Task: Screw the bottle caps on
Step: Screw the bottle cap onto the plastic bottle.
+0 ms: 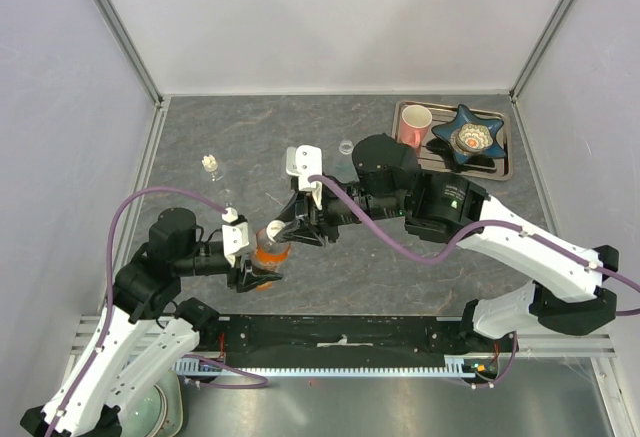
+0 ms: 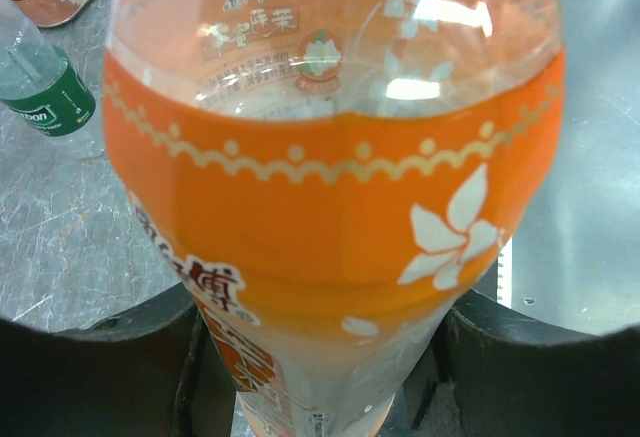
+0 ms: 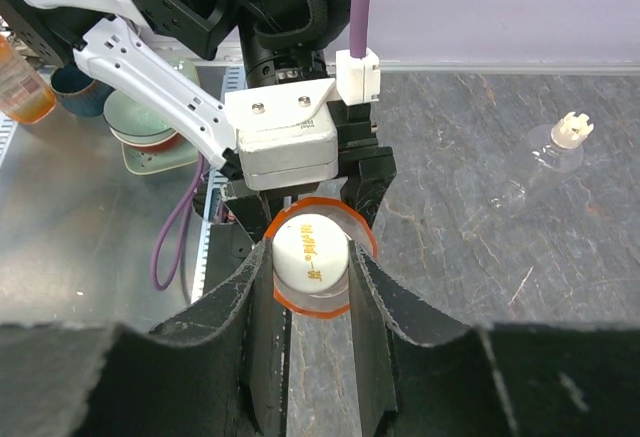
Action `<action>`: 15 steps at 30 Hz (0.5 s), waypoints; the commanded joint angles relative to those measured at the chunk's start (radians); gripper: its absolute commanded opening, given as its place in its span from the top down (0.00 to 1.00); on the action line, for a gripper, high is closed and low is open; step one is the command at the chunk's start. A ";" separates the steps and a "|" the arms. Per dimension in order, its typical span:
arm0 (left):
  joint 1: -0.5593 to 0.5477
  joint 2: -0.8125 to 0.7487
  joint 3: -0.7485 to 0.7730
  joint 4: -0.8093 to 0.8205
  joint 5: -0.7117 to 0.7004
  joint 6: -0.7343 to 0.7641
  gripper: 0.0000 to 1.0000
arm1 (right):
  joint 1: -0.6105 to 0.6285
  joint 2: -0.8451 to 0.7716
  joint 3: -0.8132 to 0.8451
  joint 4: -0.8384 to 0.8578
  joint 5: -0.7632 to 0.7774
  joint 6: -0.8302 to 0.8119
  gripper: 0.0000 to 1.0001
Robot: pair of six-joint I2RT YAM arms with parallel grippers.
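The orange bottle (image 1: pixel 268 255) is held upright above the table, and its orange label fills the left wrist view (image 2: pixel 330 227). My left gripper (image 1: pixel 258 272) is shut on its lower body, one finger (image 2: pixel 90 377) on each side. From above, my right gripper (image 3: pixel 311 257) is shut on a white bottle cap (image 3: pixel 311 247) that sits on this bottle's neck. A tiny clear bottle (image 1: pixel 210 165) lies at the back left, with a cream-white stopper on it. The green-label bottle (image 2: pixel 45 92) lies beyond the orange one and is partly hidden under my right arm in the top view. Its small round top shows mid-table.
A metal tray (image 1: pixel 505 162) at the back right holds a pink mug (image 1: pixel 415 122) and a blue star-shaped dish (image 1: pixel 468 137). Walls close off the table at the back and sides. Off the near edge stand bowls (image 3: pixel 140 122) and a cup (image 3: pixel 20 82).
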 commanded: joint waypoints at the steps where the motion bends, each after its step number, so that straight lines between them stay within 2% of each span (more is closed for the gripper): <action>1: 0.002 -0.013 0.058 0.055 0.063 -0.008 0.98 | -0.022 0.035 0.027 -0.069 0.028 -0.035 0.85; 15: 0.002 -0.024 0.053 0.057 0.036 -0.002 0.98 | -0.091 0.033 0.039 -0.146 -0.040 -0.024 0.85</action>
